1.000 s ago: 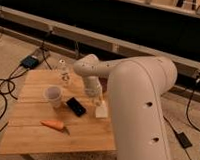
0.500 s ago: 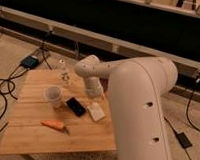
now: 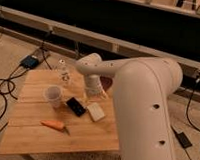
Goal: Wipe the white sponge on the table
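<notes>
The white sponge (image 3: 96, 112) lies flat on the light wooden table (image 3: 36, 139), near its right edge and just right of a black phone (image 3: 76, 106). My gripper (image 3: 94, 94) hangs at the end of the white arm (image 3: 143, 91), pointing down just behind the sponge's far end. It is not touching the sponge. The thick arm covers the table's right rear corner.
A translucent cup (image 3: 53, 96) stands left of the phone. An orange carrot (image 3: 54, 125) lies near the front. A clear bottle (image 3: 64, 71) stands at the back. Cables (image 3: 3, 85), a blue box (image 3: 30, 61) and a black adapter (image 3: 183, 139) lie on the floor.
The sponge has shifted a little left and toward the front, and more of it shows from beside the arm. The gripper has barely moved.
</notes>
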Controlling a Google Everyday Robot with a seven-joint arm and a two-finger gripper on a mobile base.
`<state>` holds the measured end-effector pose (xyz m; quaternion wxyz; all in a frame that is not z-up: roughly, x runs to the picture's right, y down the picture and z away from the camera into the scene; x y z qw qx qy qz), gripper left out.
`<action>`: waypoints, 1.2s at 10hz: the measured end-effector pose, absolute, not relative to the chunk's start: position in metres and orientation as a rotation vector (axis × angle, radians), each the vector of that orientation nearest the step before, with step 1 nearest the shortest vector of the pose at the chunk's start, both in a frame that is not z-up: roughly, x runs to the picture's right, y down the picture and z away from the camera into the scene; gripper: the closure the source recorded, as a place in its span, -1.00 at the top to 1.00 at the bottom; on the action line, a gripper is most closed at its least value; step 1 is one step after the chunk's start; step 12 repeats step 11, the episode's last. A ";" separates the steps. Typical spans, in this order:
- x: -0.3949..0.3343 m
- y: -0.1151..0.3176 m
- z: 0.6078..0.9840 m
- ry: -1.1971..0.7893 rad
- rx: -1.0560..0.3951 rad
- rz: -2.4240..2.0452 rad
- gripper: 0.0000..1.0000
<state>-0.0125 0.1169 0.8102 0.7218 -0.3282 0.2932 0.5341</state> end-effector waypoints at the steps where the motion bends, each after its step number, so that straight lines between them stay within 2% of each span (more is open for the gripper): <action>1: -0.012 0.111 0.801 0.616 -0.728 1.182 0.60; 5: -0.014 0.083 0.774 0.531 -0.630 1.136 0.60; 12: -0.014 0.082 0.774 0.531 -0.621 1.135 0.60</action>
